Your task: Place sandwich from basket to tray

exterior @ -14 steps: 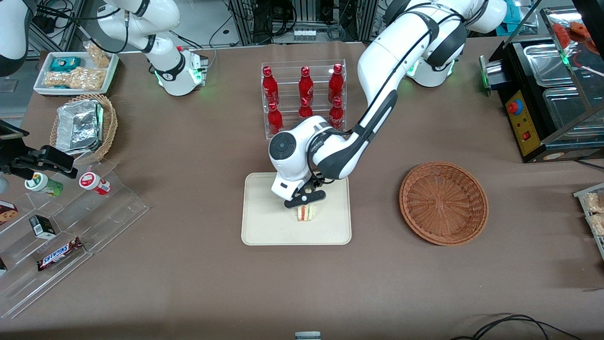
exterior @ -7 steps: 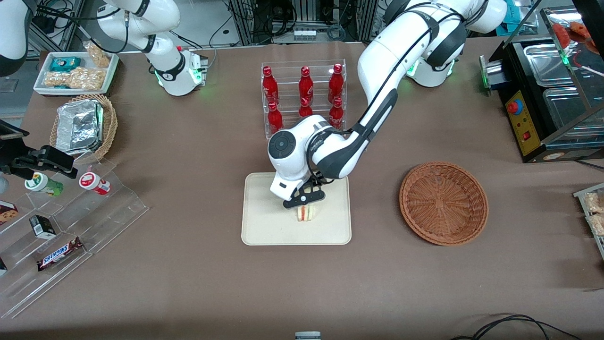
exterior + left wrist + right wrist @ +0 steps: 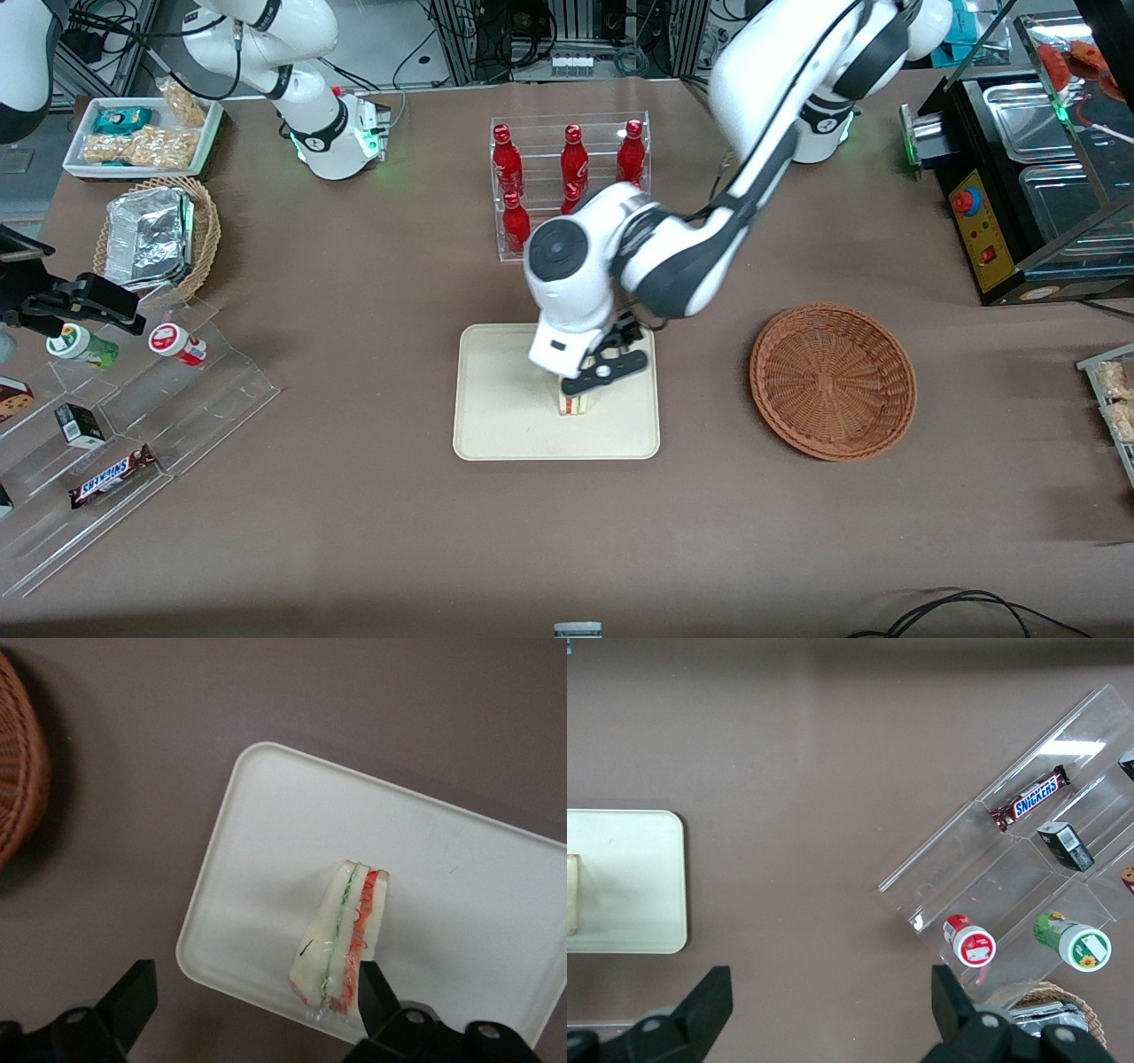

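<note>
The sandwich (image 3: 576,405) lies on the tray (image 3: 496,425), near the middle and a little toward the tray's edge farthest from the front camera. In the wrist view the sandwich (image 3: 341,943) stands on its edge, with its green and red filling layers showing along the cut side. The tray (image 3: 266,868) sits flat on the counter (image 3: 354,532).

The placing looks done, so the step in hand is, in my judgement, the retreat. To do it well the arm should go straight up, without any sideways drift, until the fingertips are well above the bread. A slanted lift from close to the sandwich could catch the clear wrap and drag the wedge.

The pincer (image 3: 595,383) hangs well above the sandwich with its fingers spread wide, holding nothing. The wrist points down at the tray, and the forearm rises steeply from it toward the base at the farther edge of the counter. The basket (image 3: 833,381) stands empty, well apart, toward the working arm's end of the counter.
</note>
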You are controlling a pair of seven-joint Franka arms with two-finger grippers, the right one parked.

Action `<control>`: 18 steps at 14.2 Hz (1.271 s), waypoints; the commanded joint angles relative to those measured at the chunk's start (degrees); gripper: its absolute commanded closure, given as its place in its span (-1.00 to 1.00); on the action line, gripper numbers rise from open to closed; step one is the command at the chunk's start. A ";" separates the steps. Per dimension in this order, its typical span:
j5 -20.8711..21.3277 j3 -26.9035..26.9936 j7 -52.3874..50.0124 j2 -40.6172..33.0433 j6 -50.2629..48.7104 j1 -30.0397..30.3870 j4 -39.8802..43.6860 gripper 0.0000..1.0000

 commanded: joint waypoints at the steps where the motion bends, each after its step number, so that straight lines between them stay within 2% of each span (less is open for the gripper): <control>1: -7.64 0.01 8.81 -8.43 -7.26 4.56 -2.07 -1.00; 2: -9.76 0.10 13.29 -11.41 -11.30 7.19 -2.16 -1.00; 5: -12.59 0.10 21.93 -18.54 -22.55 15.09 -2.51 -1.00; 9: -11.72 0.28 34.49 -25.84 -37.24 24.85 -4.17 -1.00; 12: -12.16 0.28 39.52 -34.79 -36.65 32.33 -14.15 -1.00; 15: -9.70 0.37 40.22 -43.50 -28.76 35.58 -27.34 -1.00; 16: -9.69 0.37 42.41 -45.09 -27.17 37.17 -29.73 -1.00; 18: -9.61 0.45 46.10 -45.37 -27.68 37.53 -29.41 -1.00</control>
